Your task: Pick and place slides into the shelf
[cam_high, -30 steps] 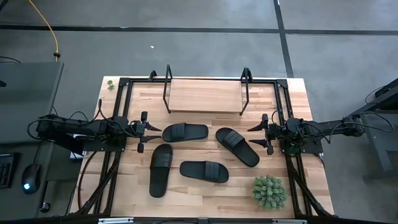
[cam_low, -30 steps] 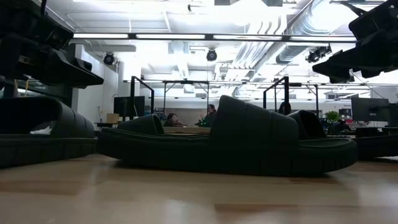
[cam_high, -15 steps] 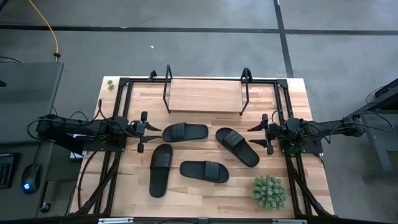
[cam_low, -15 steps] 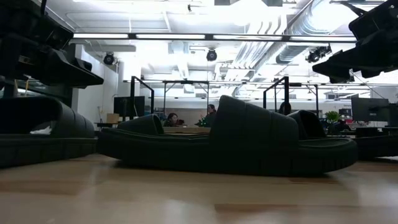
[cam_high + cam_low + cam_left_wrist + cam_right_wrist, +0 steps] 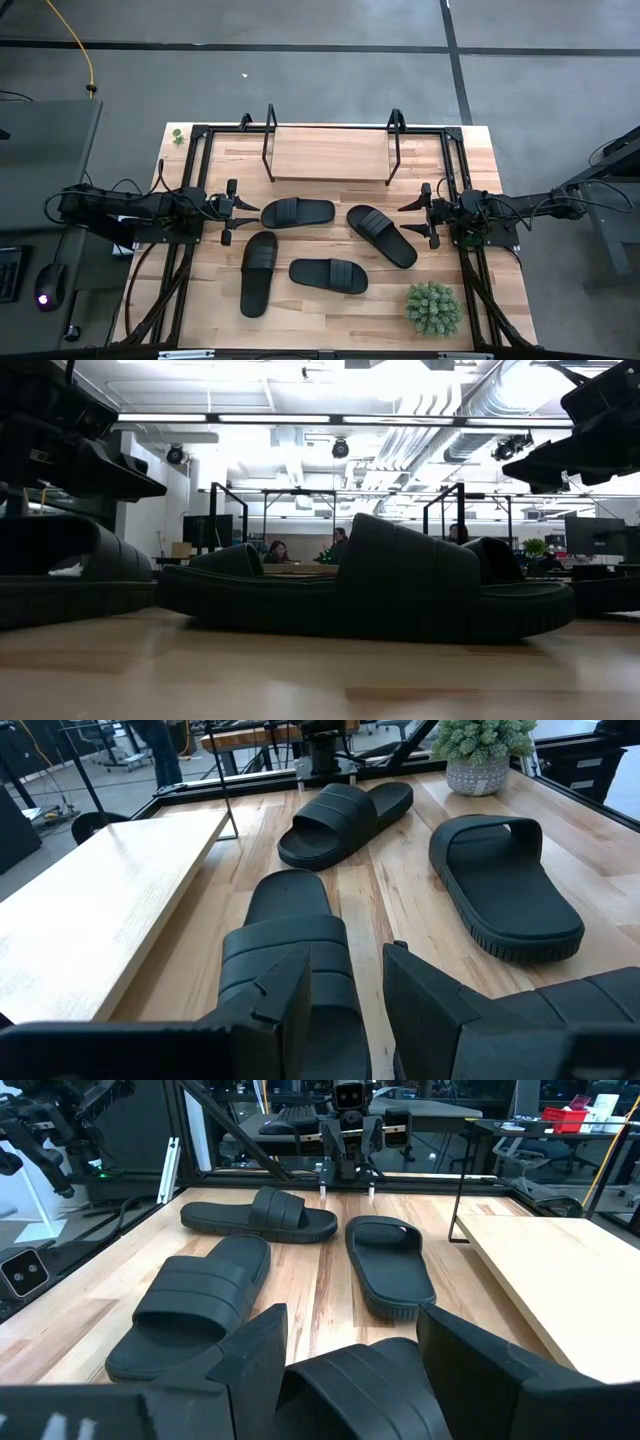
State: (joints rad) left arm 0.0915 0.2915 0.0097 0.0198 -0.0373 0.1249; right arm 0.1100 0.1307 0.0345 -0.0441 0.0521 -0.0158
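Slides lie loose on the wooden tabletop [image 5: 330,310], all four in front of the shelf [image 5: 330,155] and none on its board; the upper slide [image 5: 297,212] lies level just beside the shelf's front edge, with a strip of bare wood between them; the angled slide [image 5: 381,236] slants from near the middle toward the right arm; the upright slide [image 5: 258,272] runs lengthwise toward the table's near edge; the lower slide [image 5: 328,275] lies level just beside it, apart from the others by narrow gaps. The shelf's light board is bare between its black uprights, with open room across its whole width. The left gripper [image 5: 240,213] rests at the left side of the table, fingers slightly open, just short of the upper slide's end; in its wrist view that slide [image 5: 290,955] sits directly ahead between the fingers. The right gripper [image 5: 410,214] waits at the right side, fingers about half open, near the angled slide's end. A potted plant [image 5: 432,307] stands at the near right corner, well apart from the shelf.
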